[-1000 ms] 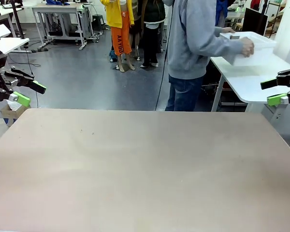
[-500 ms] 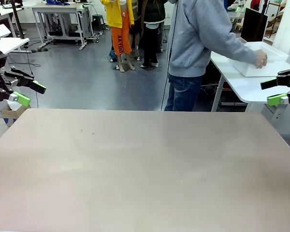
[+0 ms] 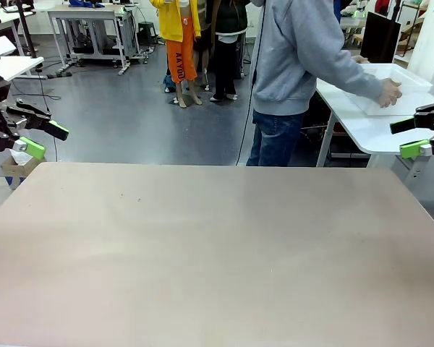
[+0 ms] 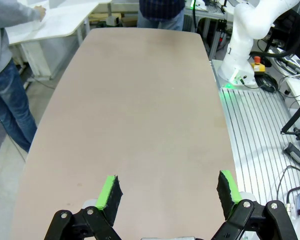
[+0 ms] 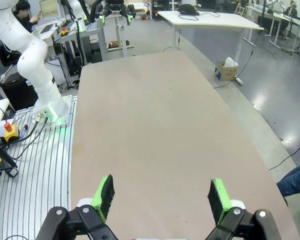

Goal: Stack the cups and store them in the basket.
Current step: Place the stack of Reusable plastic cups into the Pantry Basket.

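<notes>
left pincer [image 3: 45, 139] agape | right pincer [image 3: 411, 137] agape | person's hand [image 3: 390, 92] on basket [image 3: 412, 81] (side table)

matt smooth table [image 3: 217, 253], white plastic basket [image 3: 409, 79]

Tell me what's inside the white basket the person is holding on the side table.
The person's hand grips the basket at its near rim. Its solid wall hides the inside, so any contents cannot be seen.
</notes>
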Controlling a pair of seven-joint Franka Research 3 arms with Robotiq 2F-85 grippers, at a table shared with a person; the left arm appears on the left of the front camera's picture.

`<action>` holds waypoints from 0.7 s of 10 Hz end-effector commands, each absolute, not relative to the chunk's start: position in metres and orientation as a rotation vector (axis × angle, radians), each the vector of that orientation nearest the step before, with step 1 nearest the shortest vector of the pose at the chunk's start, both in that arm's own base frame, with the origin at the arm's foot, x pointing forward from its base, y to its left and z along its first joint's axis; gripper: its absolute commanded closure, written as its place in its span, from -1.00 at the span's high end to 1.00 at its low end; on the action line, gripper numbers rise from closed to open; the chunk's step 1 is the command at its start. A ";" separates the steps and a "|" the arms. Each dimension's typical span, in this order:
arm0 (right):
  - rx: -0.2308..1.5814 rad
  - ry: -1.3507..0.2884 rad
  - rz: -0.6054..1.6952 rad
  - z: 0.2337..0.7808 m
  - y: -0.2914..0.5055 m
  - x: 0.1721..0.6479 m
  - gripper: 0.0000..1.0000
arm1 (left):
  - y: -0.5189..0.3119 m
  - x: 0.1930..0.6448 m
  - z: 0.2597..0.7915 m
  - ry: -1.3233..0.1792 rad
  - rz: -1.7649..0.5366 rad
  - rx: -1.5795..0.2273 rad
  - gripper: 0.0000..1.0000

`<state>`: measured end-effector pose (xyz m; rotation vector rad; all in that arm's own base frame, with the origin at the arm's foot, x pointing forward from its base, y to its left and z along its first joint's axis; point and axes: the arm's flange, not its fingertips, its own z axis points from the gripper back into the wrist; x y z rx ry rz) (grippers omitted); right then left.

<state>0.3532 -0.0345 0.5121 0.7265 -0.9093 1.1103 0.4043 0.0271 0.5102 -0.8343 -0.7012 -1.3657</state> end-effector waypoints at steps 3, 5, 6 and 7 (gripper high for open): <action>0.741 -0.926 1.092 0.513 -0.032 0.353 1.00 | 0.027 0.402 0.514 -0.693 -1.360 -0.840 1.00; 0.741 -0.926 1.092 0.513 -0.032 0.353 1.00 | 0.027 0.402 0.514 -0.693 -1.360 -0.840 1.00; 0.741 -0.926 1.092 0.513 -0.032 0.353 1.00 | 0.027 0.402 0.514 -0.693 -1.360 -0.840 1.00; 0.741 -0.926 1.092 0.513 -0.032 0.353 1.00 | 0.027 0.402 0.514 -0.693 -1.360 -0.840 1.00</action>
